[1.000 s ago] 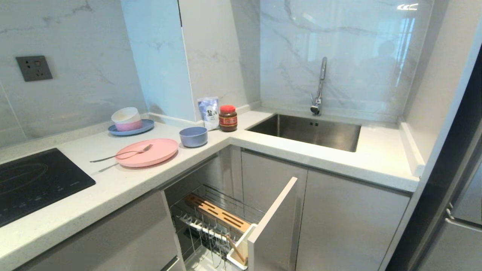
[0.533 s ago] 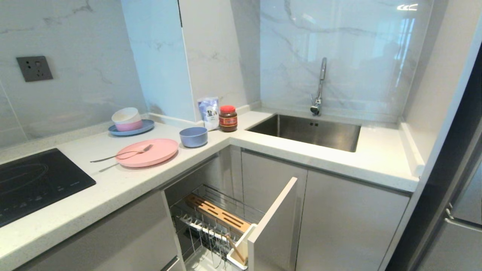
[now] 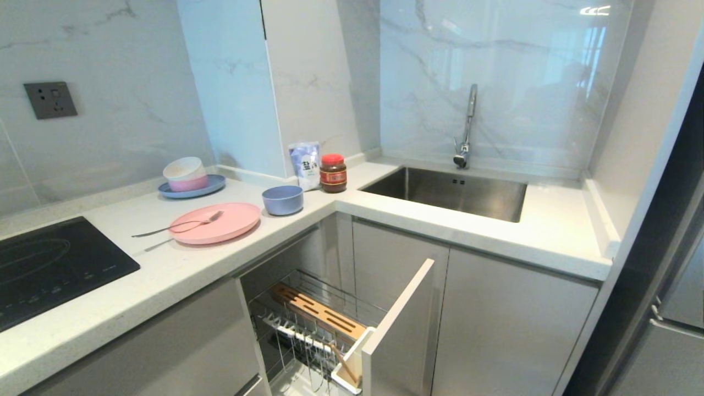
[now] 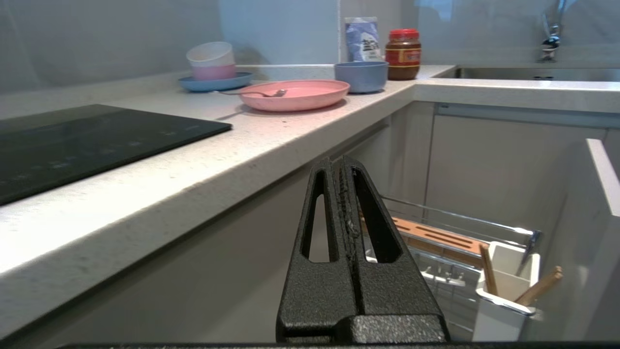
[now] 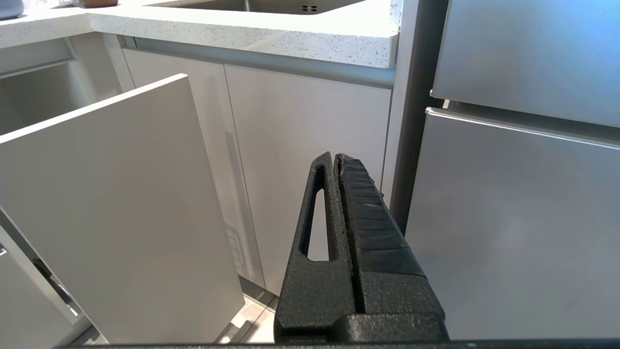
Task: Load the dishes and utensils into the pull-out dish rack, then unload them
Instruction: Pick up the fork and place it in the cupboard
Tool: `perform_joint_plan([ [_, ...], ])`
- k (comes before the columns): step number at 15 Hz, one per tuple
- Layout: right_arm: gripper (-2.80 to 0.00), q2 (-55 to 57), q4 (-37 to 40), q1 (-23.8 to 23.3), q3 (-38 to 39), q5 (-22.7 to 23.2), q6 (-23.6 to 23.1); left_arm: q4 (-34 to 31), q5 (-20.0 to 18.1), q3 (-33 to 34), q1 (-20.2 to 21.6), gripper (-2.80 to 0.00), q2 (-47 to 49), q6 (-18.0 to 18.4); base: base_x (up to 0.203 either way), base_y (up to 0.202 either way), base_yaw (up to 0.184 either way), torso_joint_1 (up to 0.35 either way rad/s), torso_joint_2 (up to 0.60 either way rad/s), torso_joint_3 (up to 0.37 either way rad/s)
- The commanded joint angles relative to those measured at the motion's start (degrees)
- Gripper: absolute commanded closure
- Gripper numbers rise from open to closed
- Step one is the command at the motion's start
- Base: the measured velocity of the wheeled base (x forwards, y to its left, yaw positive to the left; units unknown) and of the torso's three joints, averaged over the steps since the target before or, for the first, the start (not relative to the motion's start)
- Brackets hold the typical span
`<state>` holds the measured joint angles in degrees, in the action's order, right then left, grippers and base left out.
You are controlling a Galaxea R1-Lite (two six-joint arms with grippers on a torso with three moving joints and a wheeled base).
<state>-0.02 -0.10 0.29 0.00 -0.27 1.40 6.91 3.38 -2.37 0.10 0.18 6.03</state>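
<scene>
The pink plate (image 3: 231, 219) lies on the counter with a silver utensil (image 3: 176, 225) across it and a second one (image 3: 157, 245) at its near edge. The blue-grey bowl (image 3: 282, 199) stands just right of it. Below the counter, the dish rack (image 3: 330, 286) is pulled out, with wooden chopsticks (image 3: 344, 360) leaning in its white cutlery box (image 3: 346, 379). Neither arm shows in the head view. My left gripper (image 4: 341, 162) is shut and empty below the counter edge, pointing towards the rack (image 4: 460, 220). My right gripper (image 5: 334, 157) is shut and empty beside the rack's front panel (image 5: 121, 208).
A black hob (image 3: 49, 264) is at the counter's left. A blue plate (image 3: 212, 187) carries stacked white and pink bowls. A salt bag (image 3: 305, 164) and a red-lidded jar (image 3: 333, 172) stand by the sink (image 3: 448, 192). A steel fridge (image 5: 523, 194) is on the right.
</scene>
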Motion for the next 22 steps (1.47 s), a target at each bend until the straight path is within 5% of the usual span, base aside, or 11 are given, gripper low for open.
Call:
perform_joint_plan([
  [1, 0.00, -0.2, 0.0, 0.1, 0.1, 0.0, 0.0, 1.1, -0.5, 3.5, 0.0, 0.00, -0.1, -0.4, 0.000, 0.000, 0.000, 0.000, 0.00, 0.000],
  [5, 0.00, -0.2, -0.1, 0.0, 0.1, 0.0, 0.0, -2.2, -3.8, 3.8, 0.0, 0.00, -0.1, -1.8, 0.000, 0.000, 0.000, 0.000, 0.00, 0.000],
  [11, 0.00, -0.2, -0.1, 0.0, 0.1, 0.0, 0.0, -5.1, -3.4, 3.1, 0.0, 0.00, -0.1, -10.2, 0.000, 0.000, 0.000, 0.000, 0.00, 0.000],
  [22, 0.00, -0.2, -0.1, 0.0, 0.1, 0.0, 0.0, -2.9, -2.5, 3.8, 0.0, 0.00, -0.1, -10.7, 0.000, 0.000, 0.000, 0.000, 0.00, 0.000],
])
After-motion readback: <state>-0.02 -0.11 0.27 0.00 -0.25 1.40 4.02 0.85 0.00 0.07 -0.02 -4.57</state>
